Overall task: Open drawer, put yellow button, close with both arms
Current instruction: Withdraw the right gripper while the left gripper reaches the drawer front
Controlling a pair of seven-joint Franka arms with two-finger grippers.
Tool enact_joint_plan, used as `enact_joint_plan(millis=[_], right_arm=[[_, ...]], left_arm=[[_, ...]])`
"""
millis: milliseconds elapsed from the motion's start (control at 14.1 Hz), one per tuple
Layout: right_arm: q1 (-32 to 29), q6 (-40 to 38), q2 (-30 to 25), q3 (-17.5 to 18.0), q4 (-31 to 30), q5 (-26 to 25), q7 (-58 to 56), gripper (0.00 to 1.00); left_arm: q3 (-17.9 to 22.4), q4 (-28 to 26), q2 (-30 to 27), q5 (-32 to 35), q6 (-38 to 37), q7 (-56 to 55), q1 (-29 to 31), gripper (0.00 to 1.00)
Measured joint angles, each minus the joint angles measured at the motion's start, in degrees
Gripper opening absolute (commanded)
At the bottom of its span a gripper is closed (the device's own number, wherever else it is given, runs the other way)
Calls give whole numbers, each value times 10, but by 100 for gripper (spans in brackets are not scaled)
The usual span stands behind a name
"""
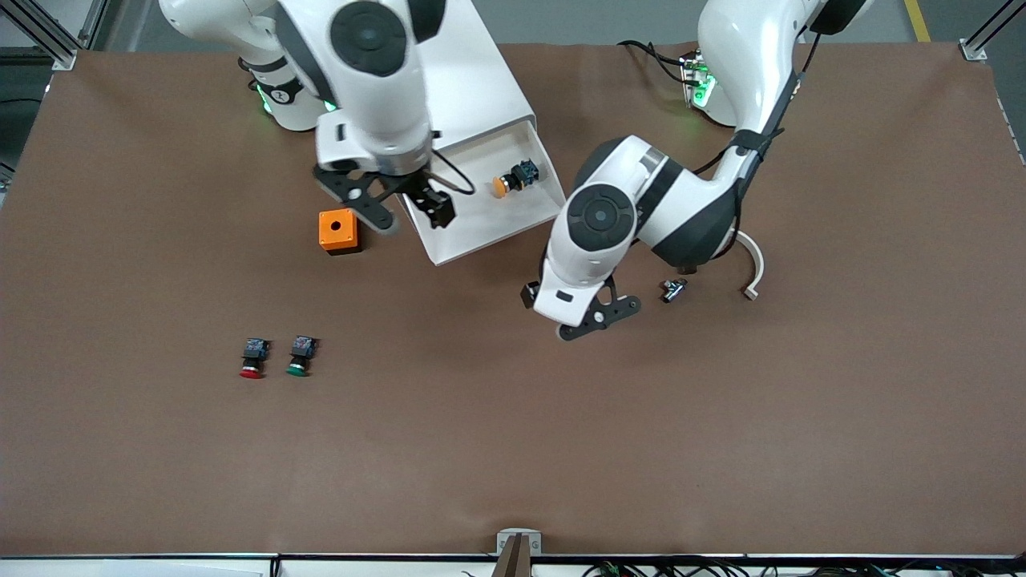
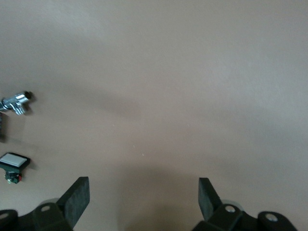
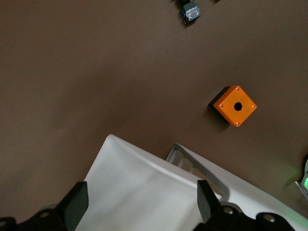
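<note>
The drawer (image 1: 497, 239), topmost of the white cabinet (image 1: 473, 80), stands pulled out toward the front camera. The yellow button (image 1: 510, 182) lies on its side in the drawer, free of both grippers. My right gripper (image 1: 413, 207) is open and empty over the drawer's edge at the right arm's end. In the right wrist view its fingers (image 3: 77, 204) straddle the drawer's white surface (image 3: 139, 178). My left gripper (image 1: 571, 314) is open and empty over bare table, nearer the front camera than the drawer. The left wrist view shows its fingers (image 2: 78, 197) wide apart over the brown table.
An orange box (image 1: 339, 231) with a hole sits beside the drawer, also in the right wrist view (image 3: 235, 106). A red-capped button (image 1: 252, 358) and a green-capped button (image 1: 299, 357) stand nearer the front camera. A small metal part (image 1: 672, 290) (image 2: 17, 102) and a curved white piece (image 1: 753, 268) lie beside the left arm.
</note>
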Motion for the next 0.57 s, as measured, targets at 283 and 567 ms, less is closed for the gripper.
enact_joint_plan(millis=[283,567], right_arm=[[-98,-38,-28,-1,0,10,-171,100],[-181,-47,-36,-2,0,15,-319,100]], left_arm=[[0,-1,0,0,0,0,-40,99],[0,-4,3,0,0,0,-69,99]])
